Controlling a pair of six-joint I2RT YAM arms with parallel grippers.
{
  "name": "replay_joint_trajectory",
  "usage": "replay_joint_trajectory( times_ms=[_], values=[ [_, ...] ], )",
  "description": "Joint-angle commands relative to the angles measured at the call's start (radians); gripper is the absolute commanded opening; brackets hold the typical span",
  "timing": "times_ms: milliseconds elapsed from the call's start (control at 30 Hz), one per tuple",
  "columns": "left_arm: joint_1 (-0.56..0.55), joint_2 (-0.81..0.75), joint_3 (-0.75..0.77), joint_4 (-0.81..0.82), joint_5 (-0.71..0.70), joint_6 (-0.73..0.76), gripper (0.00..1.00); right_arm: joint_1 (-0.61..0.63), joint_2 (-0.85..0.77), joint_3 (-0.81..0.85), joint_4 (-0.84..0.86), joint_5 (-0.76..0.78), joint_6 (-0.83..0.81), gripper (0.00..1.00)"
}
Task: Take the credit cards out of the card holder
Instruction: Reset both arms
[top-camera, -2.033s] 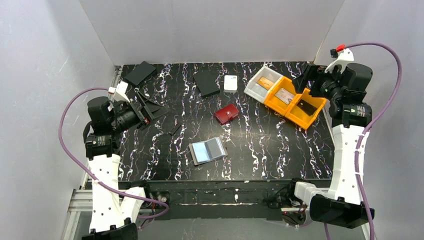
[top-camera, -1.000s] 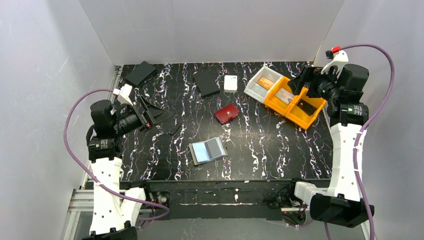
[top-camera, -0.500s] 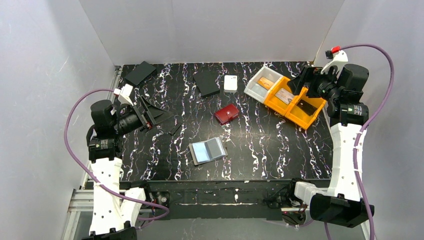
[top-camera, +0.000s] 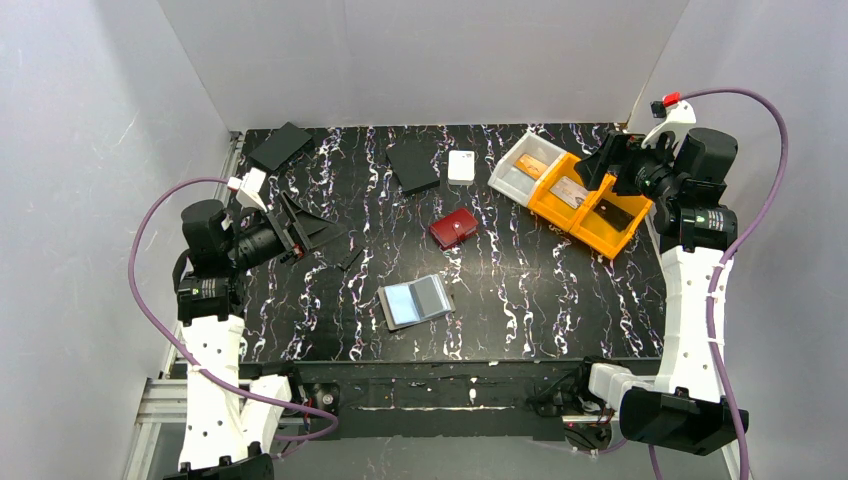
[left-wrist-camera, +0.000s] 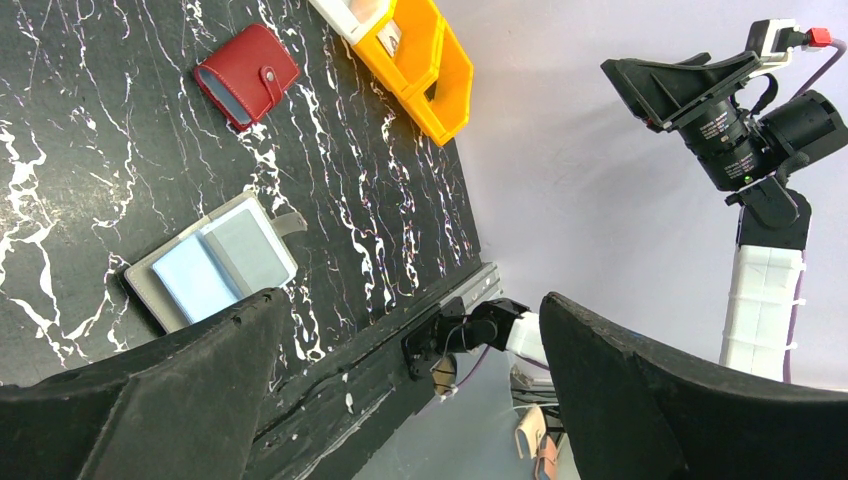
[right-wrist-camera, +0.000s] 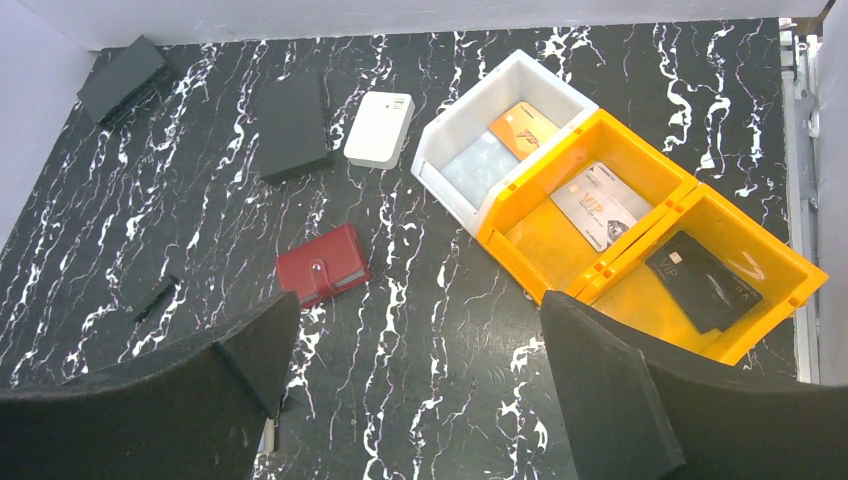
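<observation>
Looks like the approach to the small grey folding card holder (top-camera: 416, 300), lying open near the front middle of the black marbled table (top-camera: 520, 290) with a thin light blue card (top-camera: 402, 304) in one half, and calls next for lowering the left gripper (left-wrist-camera: 408, 305), spread wide and empty like the right gripper (right-wrist-camera: 417, 305), to pinch that card's edge.

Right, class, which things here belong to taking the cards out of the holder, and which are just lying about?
Belongs to the job: grey card holder, lying open; light blue card inside it.
Lying about: dark red case; white box; flat black squares; yellow bins.
</observation>
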Motion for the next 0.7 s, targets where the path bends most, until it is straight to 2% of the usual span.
replay_joint_trajectory(
  times_ms=[0,667],
  values=[
    [-0.004,-0.013,-0.011,0.018,0.028,0.015,0.99,-0.001,-0.008,0.001,0.030,-0.007,-0.013,1.00],
    [-0.040,-0.019,-0.022,0.034,0.030,0.007,0.99,-0.001,-0.005,-0.008,0.041,-0.040,0.006,1.00]
  ],
)
